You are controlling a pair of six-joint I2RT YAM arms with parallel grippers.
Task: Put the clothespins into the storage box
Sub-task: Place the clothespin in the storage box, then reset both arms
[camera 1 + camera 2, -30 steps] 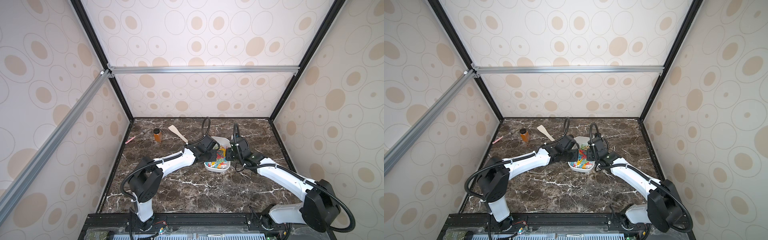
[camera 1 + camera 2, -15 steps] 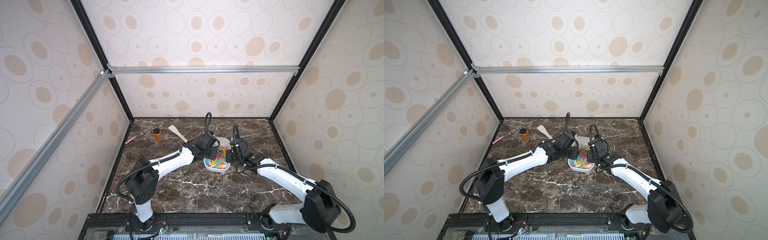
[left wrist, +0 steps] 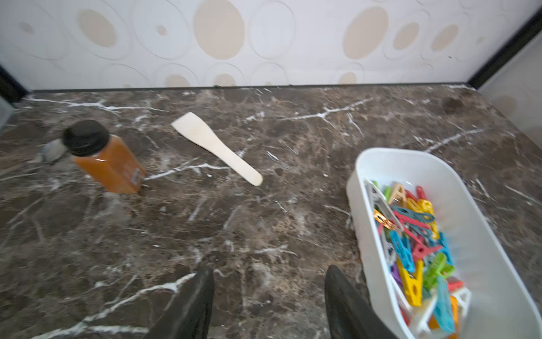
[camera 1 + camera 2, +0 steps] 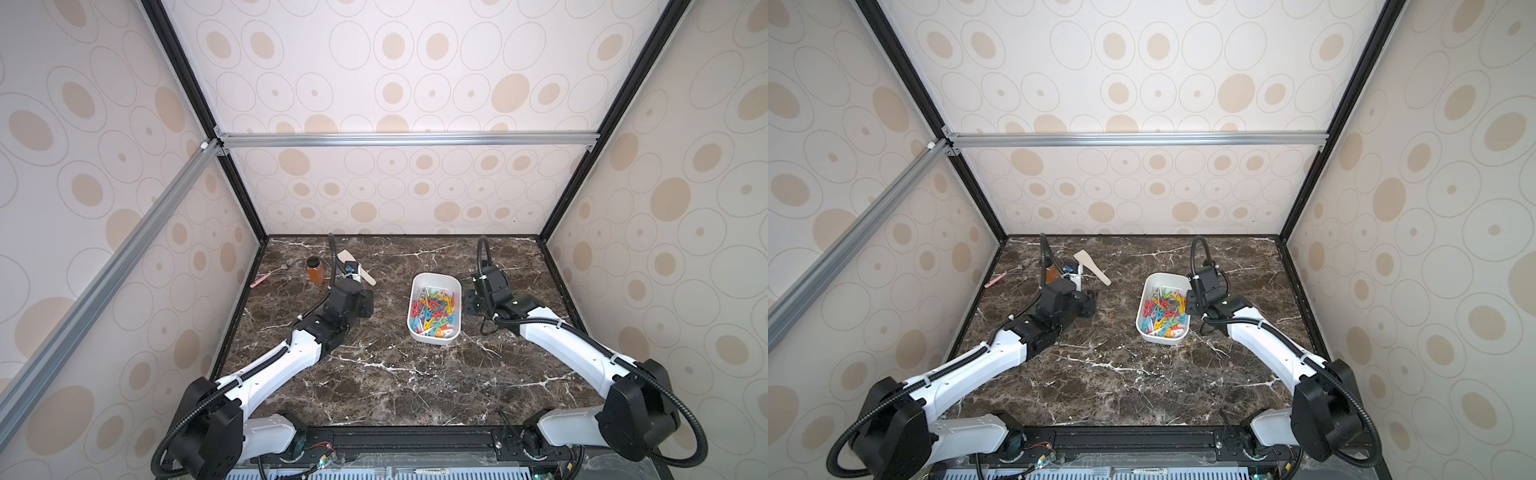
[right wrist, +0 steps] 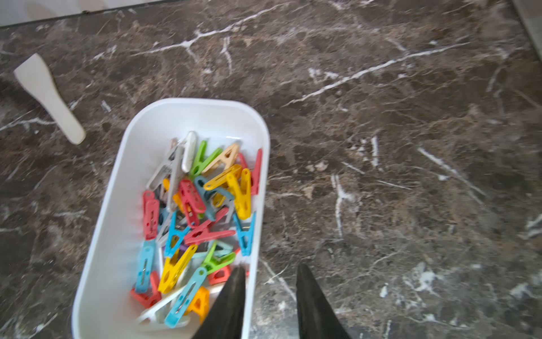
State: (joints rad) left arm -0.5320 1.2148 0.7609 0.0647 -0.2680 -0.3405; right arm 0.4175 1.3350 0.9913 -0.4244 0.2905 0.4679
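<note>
Though parted and holding nothing, sits just right of the storage box (image 4: 434,338) in a top view: right gripper (image 5: 271,267), the nearer one. Left gripper (image 3: 269,267), spread wider, likewise empty, well off, left of centre. Clothespins (image 4: 434,311) heaped inside, box long axis running up-frame.

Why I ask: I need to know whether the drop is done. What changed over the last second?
The left pincer opened and drew back from the storage box toward the robot's left, empty. The right pincer stayed at the box's right wall, jaws apart. The box, the clothespins in it, the wooden spatula and the amber jar stayed put.
</note>
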